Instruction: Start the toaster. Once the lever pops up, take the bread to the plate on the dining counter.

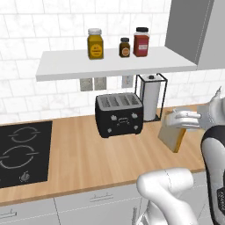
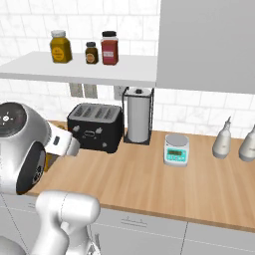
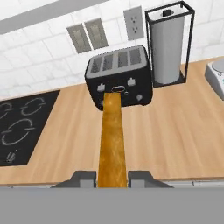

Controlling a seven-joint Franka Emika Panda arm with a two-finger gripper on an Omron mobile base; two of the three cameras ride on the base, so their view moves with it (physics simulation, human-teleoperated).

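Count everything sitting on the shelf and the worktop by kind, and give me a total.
Jars on the shelf: 3
Toaster: 1
Paper-towel holder: 1
Kitchen scale: 1
Pale bottles: 2
Total: 8, leaving out the bread held in the gripper.
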